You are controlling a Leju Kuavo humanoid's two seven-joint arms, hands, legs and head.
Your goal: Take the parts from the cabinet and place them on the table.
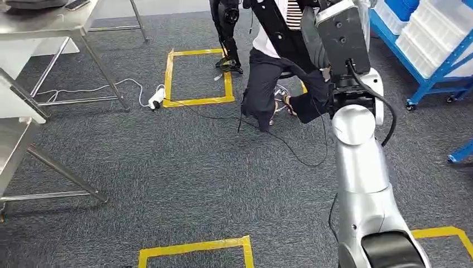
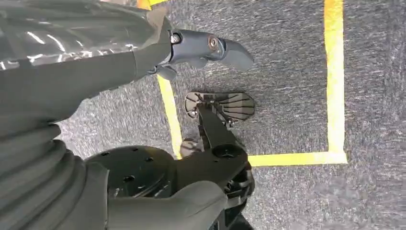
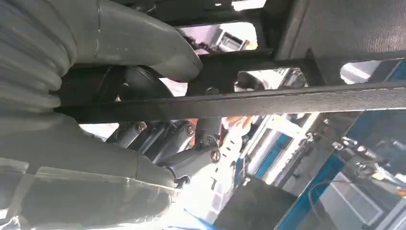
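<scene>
Your right hand (image 3: 143, 96) has its thumb and fingers curled around a dark flat frame part (image 3: 268, 100), which runs out past the fingertips. Your left hand (image 2: 201, 50) hangs above the grey carpet (image 2: 287, 96), fingers around a dark leg part of the frame.

The floor (image 1: 184, 162) is rough, matt grey carpet marked with glossy yellow tape (image 1: 198, 75). The bench (image 1: 39, 25) is brushed, shiny metal on metal legs. The right arm (image 1: 362, 167) is smooth silver metal with matt black plastic parts. The rack (image 1: 429, 72) is blue painted metal holding translucent plastic bins (image 1: 429, 39).
</scene>
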